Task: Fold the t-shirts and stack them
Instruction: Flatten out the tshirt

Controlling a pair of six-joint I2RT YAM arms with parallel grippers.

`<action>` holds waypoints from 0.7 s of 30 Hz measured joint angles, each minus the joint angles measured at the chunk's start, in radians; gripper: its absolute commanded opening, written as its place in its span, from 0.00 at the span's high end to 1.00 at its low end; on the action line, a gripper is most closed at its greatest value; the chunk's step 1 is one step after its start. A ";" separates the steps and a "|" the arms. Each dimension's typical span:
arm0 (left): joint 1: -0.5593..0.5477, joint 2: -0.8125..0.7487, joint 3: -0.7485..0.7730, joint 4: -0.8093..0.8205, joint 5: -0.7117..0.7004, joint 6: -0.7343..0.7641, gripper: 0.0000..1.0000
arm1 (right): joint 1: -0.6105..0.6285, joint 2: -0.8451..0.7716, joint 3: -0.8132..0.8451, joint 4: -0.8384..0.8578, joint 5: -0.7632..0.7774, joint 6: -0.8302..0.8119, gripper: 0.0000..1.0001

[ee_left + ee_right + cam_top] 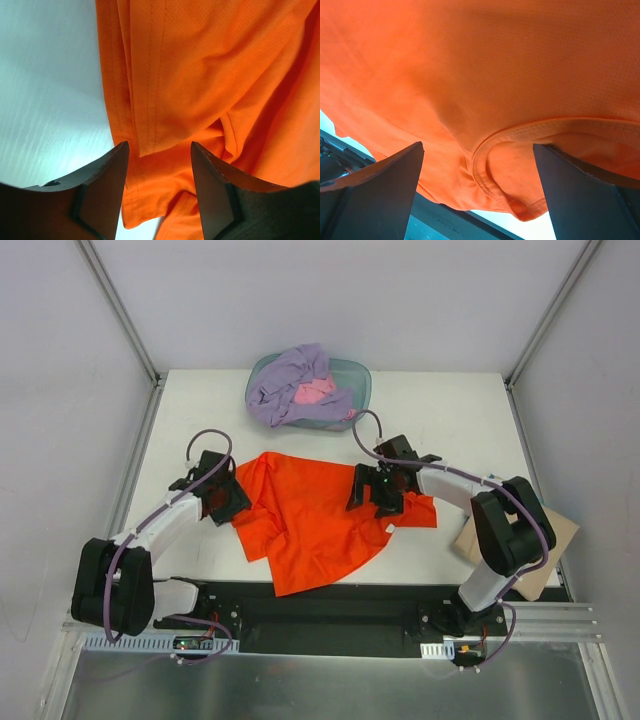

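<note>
An orange-red t-shirt [318,525] lies rumpled and spread out on the white table. My left gripper [230,498] is at the shirt's left edge. In the left wrist view its jaws [159,145] stand apart, with a stitched hem [145,125] of the orange cloth between them. My right gripper [381,492] hovers over the shirt's right part. Its jaws [477,146] are wide open around the ribbed collar [520,132], and nothing is gripped. At the back, a lavender t-shirt [285,380] and a pink t-shirt [316,392] are bunched together.
The lavender and pink shirts sit in a translucent teal tub [358,380] at the table's far middle. A tan cardboard sheet [553,538] lies at the right edge under the right arm. The black rail [330,602] runs along the near edge.
</note>
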 measured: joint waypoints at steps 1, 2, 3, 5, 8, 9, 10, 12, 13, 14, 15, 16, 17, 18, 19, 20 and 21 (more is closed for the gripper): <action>0.000 0.013 0.000 0.007 0.009 0.002 0.48 | -0.009 0.000 0.000 0.000 -0.001 -0.002 0.03; 0.000 0.021 0.000 0.010 0.013 0.002 0.48 | -0.016 0.000 0.000 0.000 -0.002 -0.002 0.03; 0.000 0.030 0.000 0.012 0.015 0.003 0.48 | -0.026 0.000 0.000 0.000 -0.002 -0.005 0.03; 0.000 0.040 -0.002 0.018 0.017 0.005 0.47 | -0.045 0.000 0.002 -0.001 -0.002 -0.008 0.03; 0.000 0.052 -0.002 0.025 0.023 0.009 0.48 | -0.063 0.000 0.005 -0.005 0.002 -0.018 0.03; 0.000 0.058 -0.002 0.027 0.025 0.010 0.50 | -0.067 0.000 0.005 -0.006 0.003 -0.022 0.03; 0.000 0.065 -0.002 0.031 0.031 0.013 0.51 | -0.070 0.000 0.006 -0.007 0.003 -0.025 0.03; 0.000 0.085 -0.002 0.041 0.043 0.018 0.56 | -0.071 0.000 0.006 -0.008 0.003 -0.028 0.03; 0.000 0.095 -0.002 0.045 0.051 0.018 0.58 | -0.071 0.000 0.006 -0.008 0.002 -0.031 0.03; 0.000 0.103 -0.002 0.050 0.065 0.021 0.62 | -0.071 0.000 0.006 -0.008 0.002 -0.032 0.03; 0.000 0.111 -0.002 0.056 0.075 0.021 0.63 | -0.071 0.000 0.006 -0.008 0.002 -0.032 0.03; 0.000 0.117 -0.002 0.061 0.085 0.022 0.64 | -0.071 0.000 0.006 -0.008 0.002 -0.034 0.03; 0.000 0.122 -0.002 0.067 0.098 0.024 0.65 | -0.071 0.000 0.006 -0.008 0.002 -0.034 0.03; 0.000 0.123 -0.002 0.069 0.104 0.024 0.65 | -0.071 0.000 0.006 -0.008 0.002 -0.034 0.03; 0.000 0.123 -0.002 0.071 0.113 0.024 0.64 | -0.071 0.000 0.006 -0.008 0.002 -0.034 0.03; 0.000 0.123 -0.002 0.075 0.121 0.024 0.65 | -0.071 0.000 0.006 -0.008 0.002 -0.034 0.03; 0.000 0.123 -0.002 0.079 0.130 0.024 0.65 | -0.071 0.000 0.006 -0.008 0.003 -0.034 0.03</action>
